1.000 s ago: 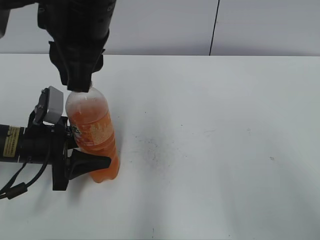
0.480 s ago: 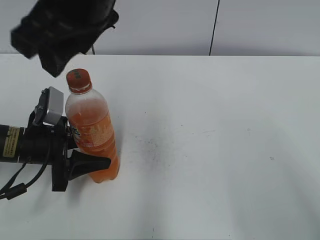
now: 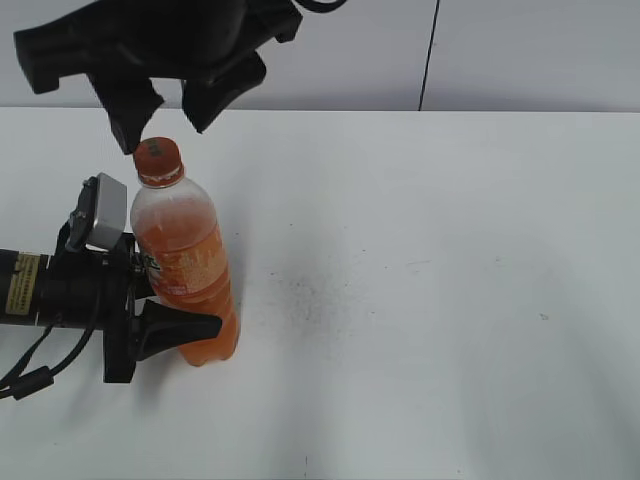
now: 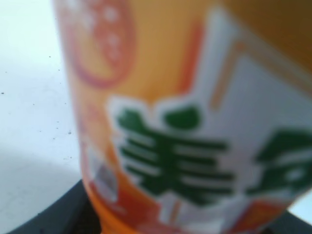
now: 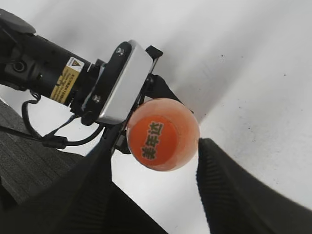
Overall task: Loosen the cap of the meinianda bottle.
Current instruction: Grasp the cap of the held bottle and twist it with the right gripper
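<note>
At left of the frame the meinianda bottle (image 3: 185,270) stands upright on the white table (image 3: 420,300), its lower body pinched by the left gripper (image 3: 165,315). The cap (image 3: 157,158) sits on the neck. Just above it, in the upper left, the right gripper (image 3: 165,110) hovers with jaws spread, clear of the cap, fingers (image 5: 229,195) flanking it.

The cap (image 5: 157,139) is showing the dark characters 美年达 on its top. The meinianda bottle (image 4: 195,122) label is displaying a green 美, blurred. A yellow warning sticker (image 5: 67,78) on the left arm is staying illegible.
</note>
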{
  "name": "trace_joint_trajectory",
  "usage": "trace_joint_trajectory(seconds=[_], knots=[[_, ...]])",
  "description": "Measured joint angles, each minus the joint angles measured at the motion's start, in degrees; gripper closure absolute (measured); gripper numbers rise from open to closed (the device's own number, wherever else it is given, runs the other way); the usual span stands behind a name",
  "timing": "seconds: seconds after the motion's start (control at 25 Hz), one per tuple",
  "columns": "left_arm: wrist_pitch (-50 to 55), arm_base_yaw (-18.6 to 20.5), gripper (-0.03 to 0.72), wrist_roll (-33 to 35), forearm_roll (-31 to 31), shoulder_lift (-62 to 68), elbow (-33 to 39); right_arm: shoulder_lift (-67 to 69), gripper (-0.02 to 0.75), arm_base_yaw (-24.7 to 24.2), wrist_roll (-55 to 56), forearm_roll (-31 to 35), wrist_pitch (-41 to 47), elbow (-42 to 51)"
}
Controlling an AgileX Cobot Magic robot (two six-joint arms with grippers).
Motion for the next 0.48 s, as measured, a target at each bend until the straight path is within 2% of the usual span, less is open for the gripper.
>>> trace_joint_trajectory(seconds=[0.48], knots=[[0.00,0.00,0.294,0.00,0.06,0.00,0.00,1.84,0.323,0.00,0.21,0.06,-0.20,0.02]])
